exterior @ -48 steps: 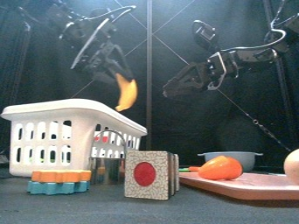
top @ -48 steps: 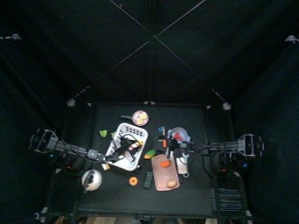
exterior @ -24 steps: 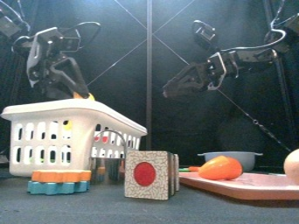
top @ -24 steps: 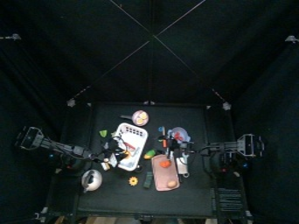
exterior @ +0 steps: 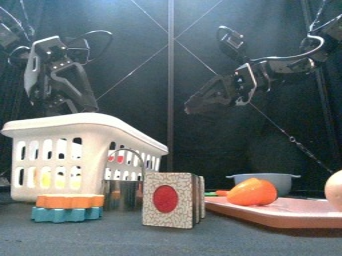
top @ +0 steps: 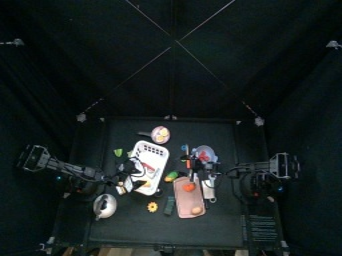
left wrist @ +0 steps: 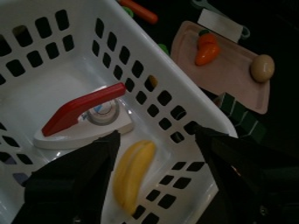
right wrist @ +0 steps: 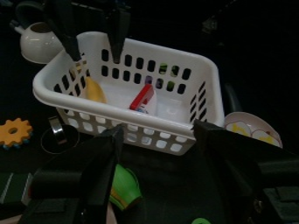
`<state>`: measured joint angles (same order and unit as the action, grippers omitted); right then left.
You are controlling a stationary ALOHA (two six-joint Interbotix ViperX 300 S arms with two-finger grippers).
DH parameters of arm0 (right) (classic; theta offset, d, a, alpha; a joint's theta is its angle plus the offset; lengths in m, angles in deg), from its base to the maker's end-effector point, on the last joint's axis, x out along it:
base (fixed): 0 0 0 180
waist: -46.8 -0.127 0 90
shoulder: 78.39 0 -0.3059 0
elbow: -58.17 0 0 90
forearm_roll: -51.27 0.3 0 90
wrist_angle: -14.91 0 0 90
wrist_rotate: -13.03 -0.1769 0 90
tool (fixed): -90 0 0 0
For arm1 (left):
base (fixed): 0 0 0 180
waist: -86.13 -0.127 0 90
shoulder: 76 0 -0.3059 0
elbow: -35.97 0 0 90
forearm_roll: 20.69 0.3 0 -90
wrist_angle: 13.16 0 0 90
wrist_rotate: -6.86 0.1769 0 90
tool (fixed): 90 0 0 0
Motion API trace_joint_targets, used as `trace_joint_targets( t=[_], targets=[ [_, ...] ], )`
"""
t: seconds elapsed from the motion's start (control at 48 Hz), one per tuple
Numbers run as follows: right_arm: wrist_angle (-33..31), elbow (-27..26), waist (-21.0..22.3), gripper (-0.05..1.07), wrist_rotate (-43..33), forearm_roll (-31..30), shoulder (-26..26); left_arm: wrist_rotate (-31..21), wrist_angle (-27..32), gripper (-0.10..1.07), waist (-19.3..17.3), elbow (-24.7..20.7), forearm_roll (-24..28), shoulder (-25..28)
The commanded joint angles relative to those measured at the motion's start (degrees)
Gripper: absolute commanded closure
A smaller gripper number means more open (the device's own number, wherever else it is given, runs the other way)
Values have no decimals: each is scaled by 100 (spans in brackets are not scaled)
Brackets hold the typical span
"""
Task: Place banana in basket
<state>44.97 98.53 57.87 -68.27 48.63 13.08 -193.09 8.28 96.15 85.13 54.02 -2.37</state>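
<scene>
Banana (left wrist: 135, 173) is lying in the basket (left wrist: 176, 83) and the left gripper (left wrist: 140, 166) hangs wide open above it, so lifting straight up clear of the rim looks safest.

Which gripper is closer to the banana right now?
Left. The left gripper hangs open just above the basket where the banana lies. The right gripper hovers off to the basket's side, above the table's middle.
</scene>
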Motion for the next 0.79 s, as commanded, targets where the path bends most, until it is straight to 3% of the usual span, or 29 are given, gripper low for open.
trace_joint_targets(
  t=[0.0, 0.771],
  targets=[
    [18, -123, 9, 7, 0, 0, -62, 0, 0, -5, -26, -114, 9, -9],
    [26, -123, 26, 7, 9, -9, -26, 18, 88, -5, -123, -211, 255, -70]
  ],
)
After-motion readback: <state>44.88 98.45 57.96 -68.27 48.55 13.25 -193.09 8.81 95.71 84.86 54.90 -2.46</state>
